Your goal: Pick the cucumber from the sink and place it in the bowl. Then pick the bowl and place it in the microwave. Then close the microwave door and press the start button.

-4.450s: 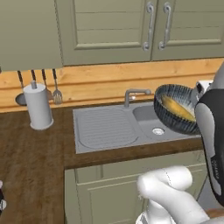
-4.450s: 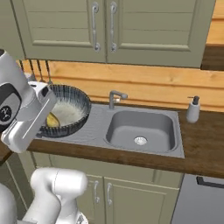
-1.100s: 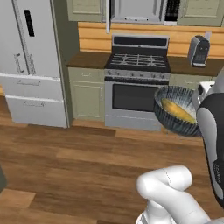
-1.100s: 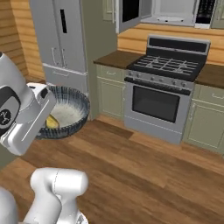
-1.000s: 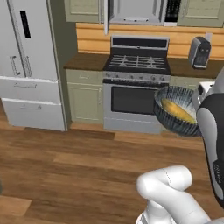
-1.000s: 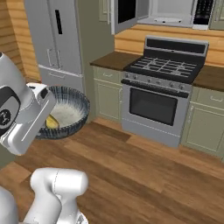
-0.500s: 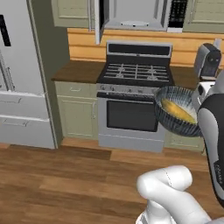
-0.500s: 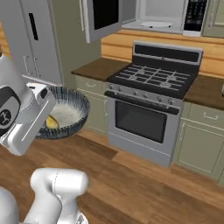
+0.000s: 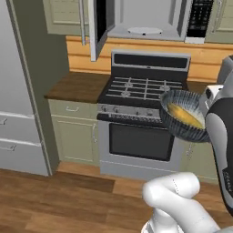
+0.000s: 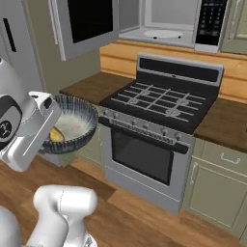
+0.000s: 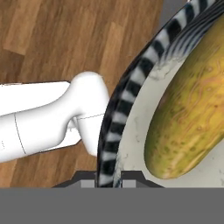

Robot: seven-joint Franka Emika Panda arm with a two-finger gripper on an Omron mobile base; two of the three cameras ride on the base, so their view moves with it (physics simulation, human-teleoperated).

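- The gripper (image 11: 108, 178) is seen closed on the rim of the bowl (image 11: 131, 87), with one finger on each side of the striped wall; the jaws are held narrowly apart by that rim.
- The bowl (image 9: 182, 120) is held clear of any surface, out in front of the range (image 9: 145, 118) and at about the height of its cooktop.
- The cucumber (image 11: 192, 105) is found inside the bowl, lying against the pale inner wall; its yellow-orange skin is also visible in the left base view (image 9: 184, 116) and the right base view (image 10: 56, 134).
- The microwave (image 10: 166, 24) is mounted above the range, and its pale interior is exposed.
- The microwave door (image 10: 89, 24) is swung wide open to the left, with the black glass window facing outward.
- A wooden counter (image 9: 77, 86) is noted to the left of the range, with green cabinets (image 9: 75, 136) below it.
- A wood plank floor (image 9: 54, 200) is recorded beneath.
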